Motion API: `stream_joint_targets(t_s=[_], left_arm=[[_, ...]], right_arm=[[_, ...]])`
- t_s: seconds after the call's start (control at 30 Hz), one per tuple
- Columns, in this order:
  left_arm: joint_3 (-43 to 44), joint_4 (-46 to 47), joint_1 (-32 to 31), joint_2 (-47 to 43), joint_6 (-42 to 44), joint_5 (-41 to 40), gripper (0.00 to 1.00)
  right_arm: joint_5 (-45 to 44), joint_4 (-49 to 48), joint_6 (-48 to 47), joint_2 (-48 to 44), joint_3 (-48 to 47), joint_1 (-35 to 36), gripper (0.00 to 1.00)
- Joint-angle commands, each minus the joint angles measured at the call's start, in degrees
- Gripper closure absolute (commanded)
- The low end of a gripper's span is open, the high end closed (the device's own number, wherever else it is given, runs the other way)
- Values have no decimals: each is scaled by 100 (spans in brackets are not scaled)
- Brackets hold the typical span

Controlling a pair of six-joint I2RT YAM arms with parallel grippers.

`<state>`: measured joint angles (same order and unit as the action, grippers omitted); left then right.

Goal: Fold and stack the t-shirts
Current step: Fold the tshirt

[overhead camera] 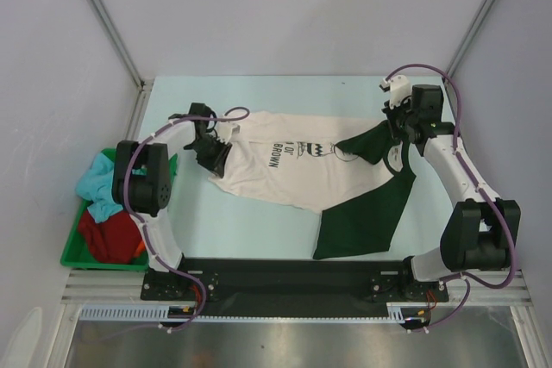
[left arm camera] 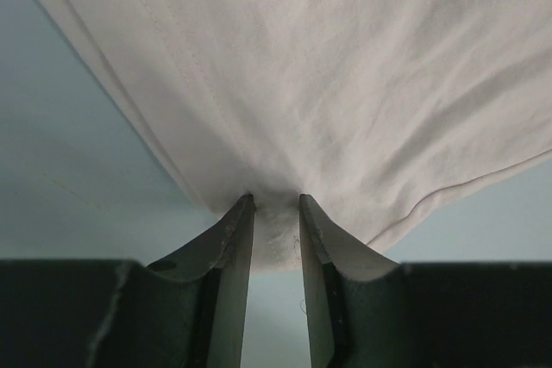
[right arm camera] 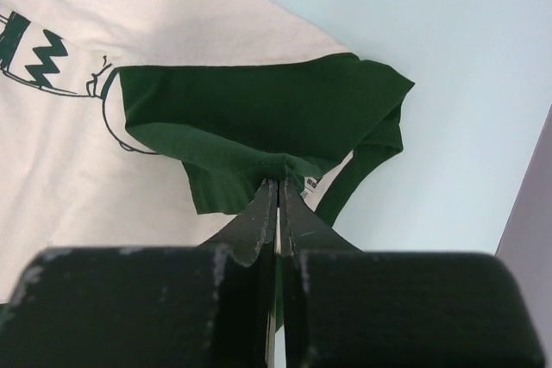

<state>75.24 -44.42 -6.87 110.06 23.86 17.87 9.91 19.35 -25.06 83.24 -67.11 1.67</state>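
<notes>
First, a green bin (overhead camera: 99, 265) holds a light blue shirt (overhead camera: 97, 187) and a dark red shirt (overhead camera: 110, 234). The left gripper (left arm camera: 276, 206) pinches the edge of the cream shirt (overhead camera: 276, 170), which is spread on the table (overhead camera: 216, 230). The right gripper (right arm camera: 279, 185) is clenched on a dark green sleeve of the same shirt.

Cream t-shirt (overhead camera: 276, 170) soft matt cloth, finely creased; its dark green sleeves likewise matt cloth; tabletop (overhead camera: 250, 230) under it smooth, matt.
</notes>
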Motion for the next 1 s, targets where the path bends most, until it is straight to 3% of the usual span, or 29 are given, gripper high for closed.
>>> stream_joint_targets(t_s=[0.0,0.7,0.87,0.97], left_arm=[[201,39,72,24,-74,51,67],[-1459,180,204,-881,-294,-758,72],[-1346,162,204,-978,-276,-715,72],[-795,48,204,-1013,-180,-574,72]], right_arm=[[-24,-186,-16,-27,-232,17,100],[-95,-502,-17,465,-399,-352,100],[-86,-538,-25,482,-373,-352,100],[-51,-564,-34,482,-434,-352,100]])
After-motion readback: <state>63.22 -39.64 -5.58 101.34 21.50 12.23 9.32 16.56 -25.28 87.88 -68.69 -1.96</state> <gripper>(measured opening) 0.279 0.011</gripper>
